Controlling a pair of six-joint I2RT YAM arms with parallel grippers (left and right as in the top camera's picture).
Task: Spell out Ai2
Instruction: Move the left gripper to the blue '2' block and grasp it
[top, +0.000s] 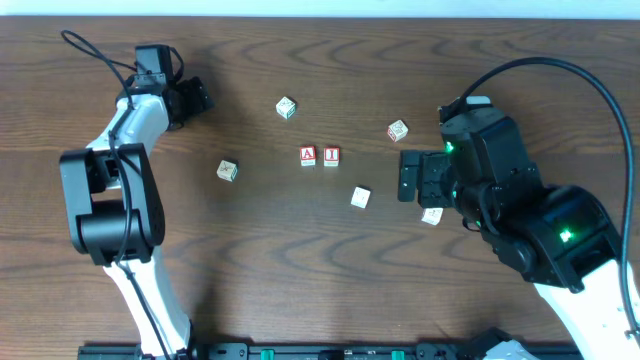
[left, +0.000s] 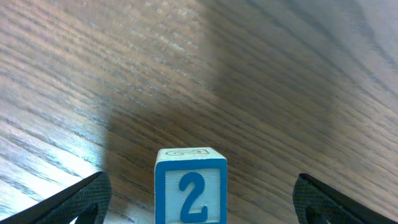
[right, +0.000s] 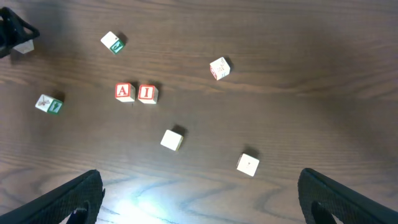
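Note:
The red-framed "A" cube (top: 308, 155) and the red-framed "I" cube (top: 331, 155) sit side by side, with a small gap between them, at the table's middle. They also show in the right wrist view, the "A" cube (right: 124, 92) and the "I" cube (right: 147, 93). The blue "2" cube (left: 190, 186) stands upright on the table between the wide-open fingers of my left gripper (left: 199, 208), with a gap on each side. In the overhead view my left gripper (top: 193, 98) is at the far left and hides that cube. My right gripper (top: 408, 176) is open and empty, right of the pair.
Pale cubes lie scattered: one far of the pair (top: 286, 107), one to the left (top: 227, 171), one to the right (top: 397, 130), one nearer (top: 360, 197), and one beside my right gripper (top: 432, 215). The table's far edge runs along the top.

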